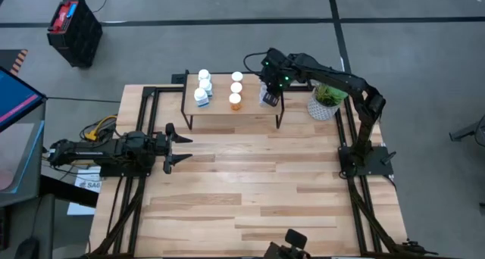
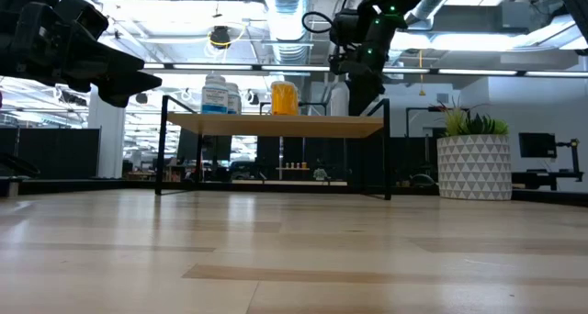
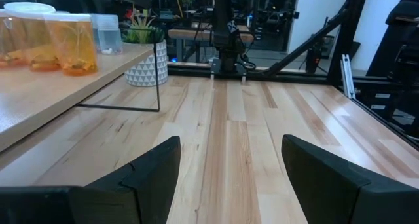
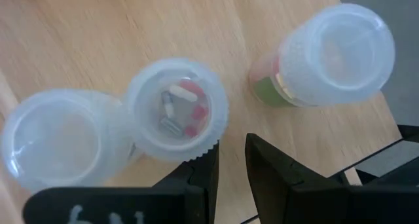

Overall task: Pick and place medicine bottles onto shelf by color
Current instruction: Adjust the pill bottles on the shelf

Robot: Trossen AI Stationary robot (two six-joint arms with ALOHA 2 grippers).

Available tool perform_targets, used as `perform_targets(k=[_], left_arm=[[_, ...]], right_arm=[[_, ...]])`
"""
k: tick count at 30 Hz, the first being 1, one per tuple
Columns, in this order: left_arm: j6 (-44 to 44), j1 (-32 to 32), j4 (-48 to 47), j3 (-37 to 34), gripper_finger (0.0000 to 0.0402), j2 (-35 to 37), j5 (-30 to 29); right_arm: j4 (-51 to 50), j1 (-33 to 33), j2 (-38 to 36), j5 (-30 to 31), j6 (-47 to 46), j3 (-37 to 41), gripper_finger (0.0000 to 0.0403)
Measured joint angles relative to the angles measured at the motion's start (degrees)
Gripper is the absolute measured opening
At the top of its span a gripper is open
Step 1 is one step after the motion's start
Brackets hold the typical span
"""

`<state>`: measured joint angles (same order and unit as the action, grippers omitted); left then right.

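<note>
Desk (image 1: pixel 250 183) of pale wooden planks spreads wide on the near side of my right pincer (image 1: pixel 267 92), and on it stands the low shelf with a light wooden top on thin black legs (image 1: pixel 220 107), whose right end lies directly under that pincer. My left pincer (image 1: pixel 176 145) waits well off, high over the bare desk in front of the shelf's left end, its jaws spread wide and holding nothing. A white patterned pot with a green plant (image 1: pixel 326 100) sits on the desk, just beyond my right pincer on the side away from the shelf.

Farthest along the shelf from my right pincer stand the three white bottles with blue marks (image 1: pixel 202 87); nearer, mid-shelf, the three orange bottles with white caps (image 1: pixel 236 89). Right below my pincer are the three clear pale-blue bottles (image 4: pixel 177 109), two touching, one apart.

My right pincer hangs above them with its jaws nearly closed, gripping nothing I can see. I judge the sorting all but finished; next I should lift straight clear without nudging the caps.
</note>
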<state>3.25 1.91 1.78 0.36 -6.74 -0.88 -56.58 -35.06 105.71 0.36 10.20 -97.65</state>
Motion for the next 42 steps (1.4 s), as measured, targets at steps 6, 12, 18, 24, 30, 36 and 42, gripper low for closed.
perform_targets(k=[6,12,18,24,30,36,42], left_arm=[[-0.01,0.00,0.00,0.00,0.0254,0.00,0.00],[0.00,0.00,0.00,0.00,0.0254,0.00,0.00],[0.00,0.00,0.02,0.00,0.0254,0.02,-0.03],[0.66,0.00,2.24,0.45,0.0254,0.04,-12.59],[0.46,0.02,-5.14,8.53,0.0254,-0.03,-24.98],[0.28,0.14,-14.15,19.37,0.0248,-6.02,-26.70],[-4.94,2.86,-27.21,32.67,0.0195,-20.44,-29.34]], right_arm=[[-0.24,0.20,0.00,0.02,-1.87,0.00,0.0098],[-2.86,-0.24,-0.55,2.02,-4.23,-2.60,0.0098],[-9.58,0.18,-1.50,5.51,-5.67,-10.16,0.0098],[-12.99,2.09,-5.23,5.48,-5.30,-11.58,0.0097],[-16.25,3.82,-10.80,5.42,-5.23,-11.58,0.0097],[-19.26,5.98,-17.33,3.82,-5.34,-11.58,0.0097],[-22.01,9.01,-22.87,3.82,-7.25,-11.58,0.0097]])
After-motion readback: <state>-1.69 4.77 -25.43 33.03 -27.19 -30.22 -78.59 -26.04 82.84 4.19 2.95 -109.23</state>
